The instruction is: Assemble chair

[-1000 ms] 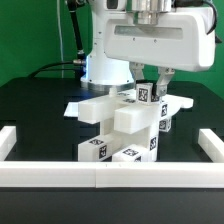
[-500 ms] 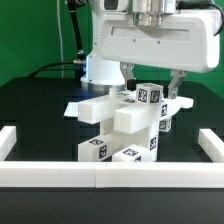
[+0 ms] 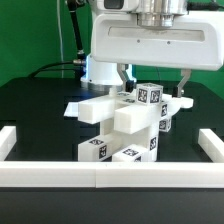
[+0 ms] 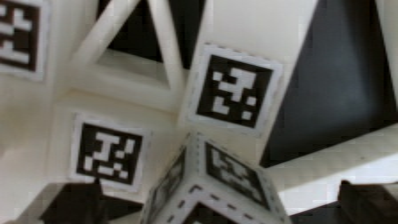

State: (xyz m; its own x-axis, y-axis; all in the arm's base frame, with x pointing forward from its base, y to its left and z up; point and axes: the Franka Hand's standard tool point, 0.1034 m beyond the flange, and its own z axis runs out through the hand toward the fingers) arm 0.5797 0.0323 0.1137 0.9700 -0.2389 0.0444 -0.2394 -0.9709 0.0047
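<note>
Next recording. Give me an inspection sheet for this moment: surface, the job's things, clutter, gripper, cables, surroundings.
Surface: black table, edged at the front by a low white rail.
Job's things: chair, a partly built stack of white tagged blocks, stands mid-table.
Clutter: nothing seen; the marker board lies flat behind the chair.
Gripper: gripper is open and holds nothing, with its fingers spread to either side of the chair's topmost tagged block.
Cables: black cables arch over the table's back edge at the exterior view's left.
Surroundings: green backdrop.
</note>
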